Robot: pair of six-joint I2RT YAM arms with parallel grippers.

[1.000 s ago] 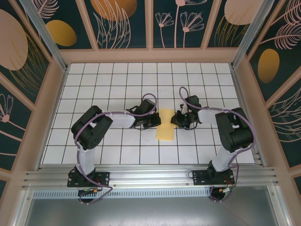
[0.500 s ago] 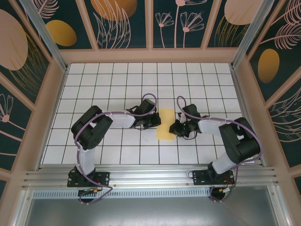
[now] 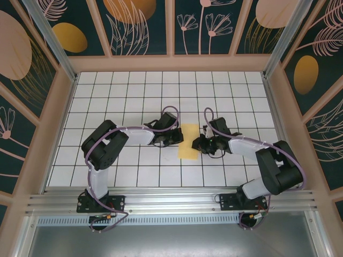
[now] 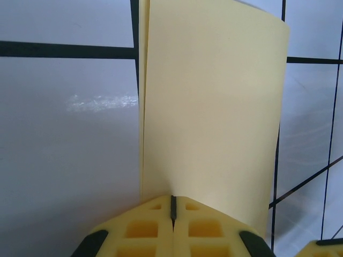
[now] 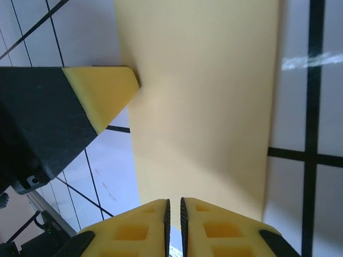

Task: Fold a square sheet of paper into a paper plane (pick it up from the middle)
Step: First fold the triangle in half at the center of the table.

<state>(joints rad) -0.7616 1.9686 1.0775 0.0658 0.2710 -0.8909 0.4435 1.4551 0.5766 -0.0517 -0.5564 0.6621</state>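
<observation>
The square sheet of paper (image 3: pixel 188 142) lies folded into a narrow pale yellow strip on the tiled table (image 3: pixel 134 96). My left gripper (image 3: pixel 178 140) is at its left edge; in the left wrist view the left gripper (image 4: pixel 172 199) is shut on the paper (image 4: pixel 214 107), whose two layers show along one side. My right gripper (image 3: pixel 197 144) sits at the strip's right edge. In the right wrist view the right gripper (image 5: pixel 174 202) stands a narrow slit open over the paper (image 5: pixel 203 107), nothing between its pads. The left gripper's fingertip (image 5: pixel 102 96) touches the left edge.
Raised wooden walls (image 3: pixel 171 63) with patterned panels ring the white grid table. A metal rail (image 3: pixel 171 201) with both arm bases runs along the near edge. Bare tiles lie on all sides of the paper.
My right gripper has slid toward the near end of the paper's right edge and its elbow has swung outward to the right. The left gripper and the paper have stayed put.
</observation>
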